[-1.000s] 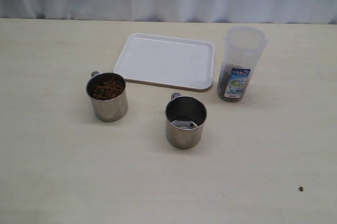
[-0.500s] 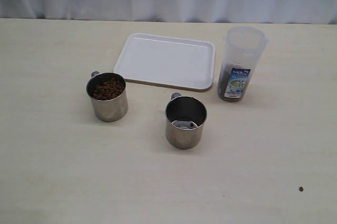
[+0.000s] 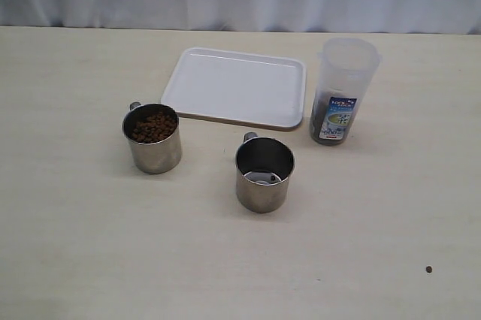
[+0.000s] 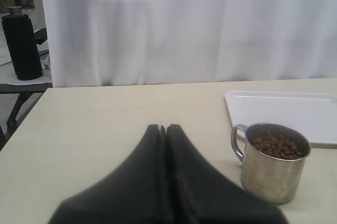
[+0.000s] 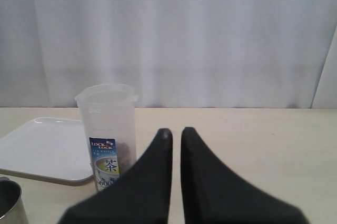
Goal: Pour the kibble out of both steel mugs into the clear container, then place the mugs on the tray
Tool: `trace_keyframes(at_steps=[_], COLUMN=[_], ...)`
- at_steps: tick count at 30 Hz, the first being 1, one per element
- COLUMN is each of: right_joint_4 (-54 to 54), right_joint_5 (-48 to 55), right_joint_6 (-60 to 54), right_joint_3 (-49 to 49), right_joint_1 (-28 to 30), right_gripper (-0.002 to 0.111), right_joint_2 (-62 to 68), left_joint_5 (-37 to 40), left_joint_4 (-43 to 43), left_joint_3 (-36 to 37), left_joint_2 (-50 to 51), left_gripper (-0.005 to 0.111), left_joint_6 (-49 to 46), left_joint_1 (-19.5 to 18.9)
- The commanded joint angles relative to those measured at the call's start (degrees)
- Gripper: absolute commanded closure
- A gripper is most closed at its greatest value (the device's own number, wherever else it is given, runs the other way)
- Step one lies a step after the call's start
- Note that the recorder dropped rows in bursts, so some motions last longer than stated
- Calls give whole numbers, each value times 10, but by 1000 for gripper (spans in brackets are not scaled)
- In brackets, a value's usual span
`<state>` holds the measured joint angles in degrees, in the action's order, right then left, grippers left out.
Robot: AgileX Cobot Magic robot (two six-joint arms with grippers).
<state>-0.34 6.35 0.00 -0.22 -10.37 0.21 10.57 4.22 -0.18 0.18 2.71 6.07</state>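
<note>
Judged half done: empty mug [image 3: 260, 195] at 6 o'clock of the tray [image 3: 233, 87], full mug [image 3: 154, 155] at 8 o'clock, both off-tray; both jaws clenched on nothing.

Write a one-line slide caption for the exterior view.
Steel mug of kibble, empty-looking second mug, white tray and clear container standing apart on the table.

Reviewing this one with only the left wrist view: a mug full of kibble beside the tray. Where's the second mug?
Observer: The second mug stands on the table, nearer the exterior camera than the tray, apart from it, looking nearly empty.
Operator: And the pouring target?
Observer: The clear container stands upright right of the tray, dark kibble low inside.
Operator: Any spills?
Observer: One stray pellet lies far right on the table.
</note>
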Motion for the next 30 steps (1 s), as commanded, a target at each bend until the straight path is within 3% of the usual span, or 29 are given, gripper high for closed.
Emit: trace_keyframes(at_steps=[1, 14, 20, 23, 30], right_joint_4=[-1, -1, -1, -1, -1], right_joint_5=[-6, -6, -6, -6, -6], right_joint_6=[0, 0, 0, 0, 0], right_joint_3=[2, 2, 2, 2, 2], right_joint_1=[4, 4, 4, 4, 4], right_gripper=[104, 104, 104, 104, 104], right_joint_2=[-2, -2, -2, -2, -2], left_joint_5=[-4, -11, -151, -150, -184], left_joint_4=[0, 14, 25, 26, 58], left_joint_3=[2, 2, 2, 2, 2], left_joint_2=[-2, -2, -2, -2, 188], left_gripper=[107, 107, 107, 107, 107], left_joint_6=[2, -6, -21, 34, 31], left_joint_1=[3, 3, 3, 12, 66])
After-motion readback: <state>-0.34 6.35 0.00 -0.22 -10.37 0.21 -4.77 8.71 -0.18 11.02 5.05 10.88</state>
